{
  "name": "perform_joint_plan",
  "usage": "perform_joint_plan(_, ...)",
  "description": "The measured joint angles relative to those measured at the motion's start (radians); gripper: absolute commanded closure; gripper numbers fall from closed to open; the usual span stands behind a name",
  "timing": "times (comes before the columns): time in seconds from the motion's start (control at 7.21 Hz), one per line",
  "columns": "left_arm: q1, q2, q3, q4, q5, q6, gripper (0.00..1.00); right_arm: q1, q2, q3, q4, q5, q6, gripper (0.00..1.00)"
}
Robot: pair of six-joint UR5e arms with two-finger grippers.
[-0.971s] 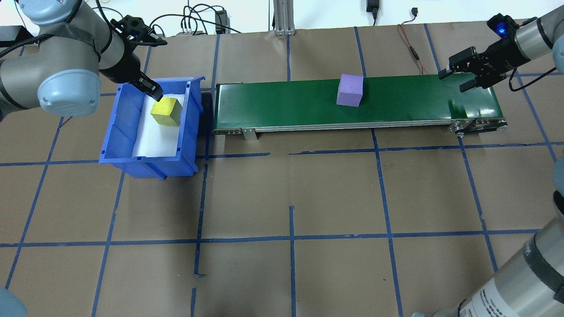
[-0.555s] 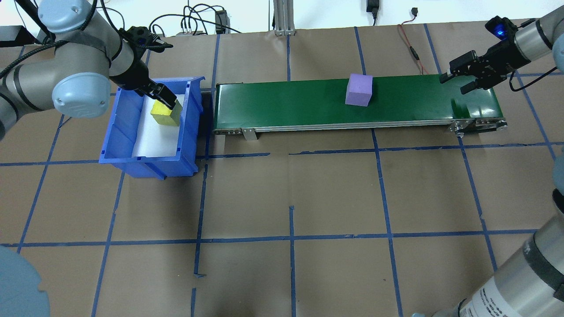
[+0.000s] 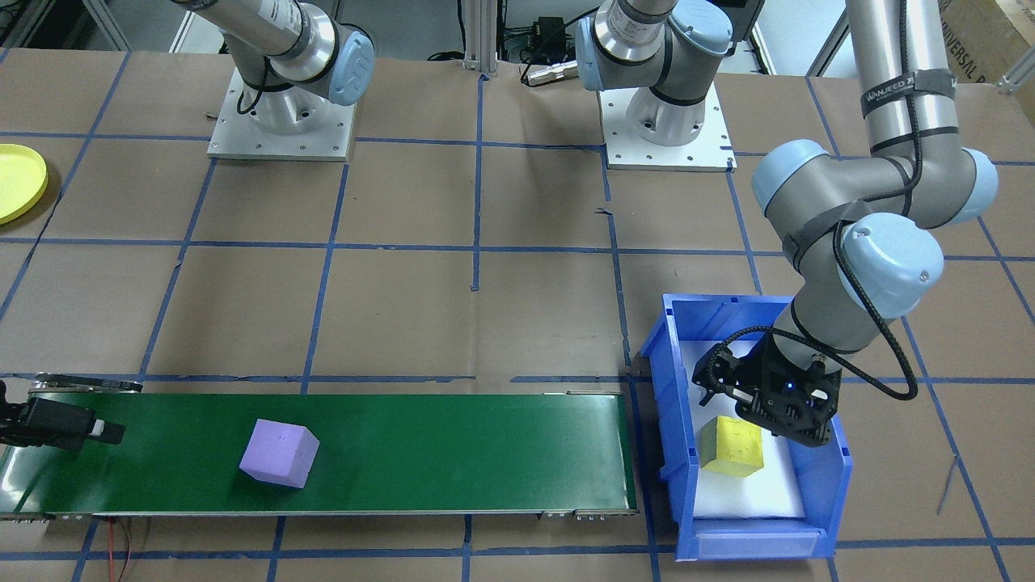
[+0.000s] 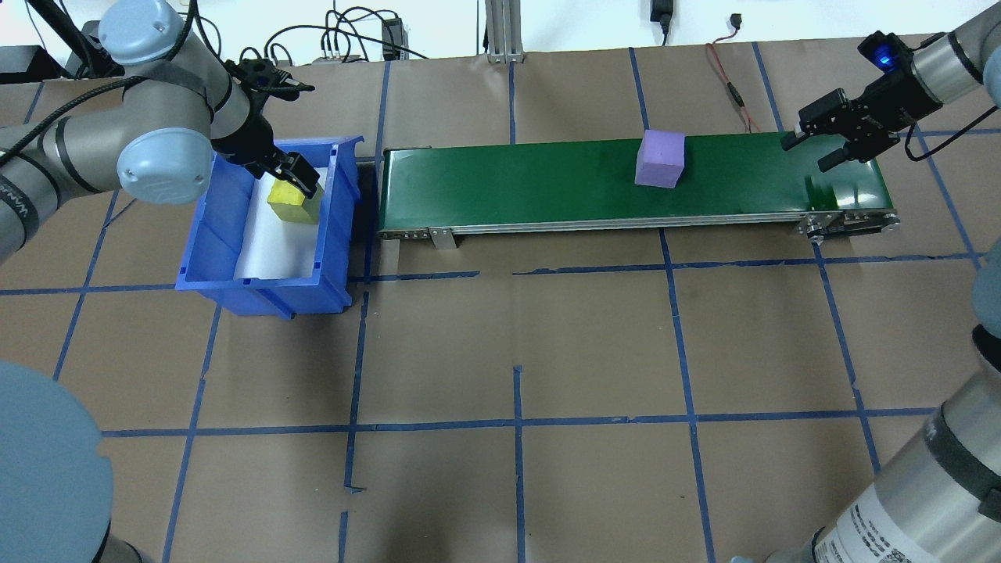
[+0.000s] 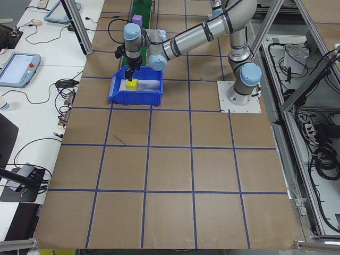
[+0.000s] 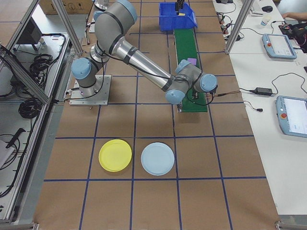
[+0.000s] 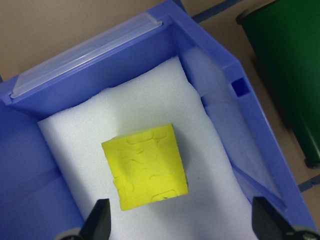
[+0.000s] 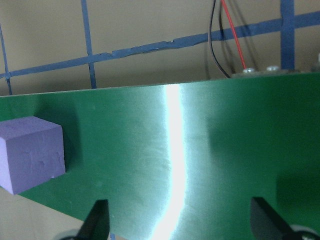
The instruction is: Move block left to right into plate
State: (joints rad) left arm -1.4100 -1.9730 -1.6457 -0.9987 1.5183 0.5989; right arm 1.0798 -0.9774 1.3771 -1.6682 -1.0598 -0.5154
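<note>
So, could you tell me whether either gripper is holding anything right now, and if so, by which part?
Nothing is held. The left gripper hangs open over the yellow block in the blue bin; the right gripper is open over the green belt, short of the purple block.

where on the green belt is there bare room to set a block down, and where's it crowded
The green belt is bare from its end by the blue bin up to the purple block. Past the block is a shorter bare stretch, but the right claw hangs open over that end. The bin is crowded: yellow block under the open left claw.

Bystanders on the papered table

A pale blue plate [image 6: 158, 158] lies flat on the brown table [image 4: 594, 352]; tablets [image 6: 292, 115] and cables [image 6: 268, 89] rest on the white side bench [image 6: 268, 143].
</note>
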Motion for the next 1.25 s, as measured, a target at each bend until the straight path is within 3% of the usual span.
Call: perform_joint_plan(1.25,0.034,-0.054,0.002,0.000,-0.011,-0.044,0.03,0.052,-0.051,0.065,-0.028,0.049,0.099,0.00)
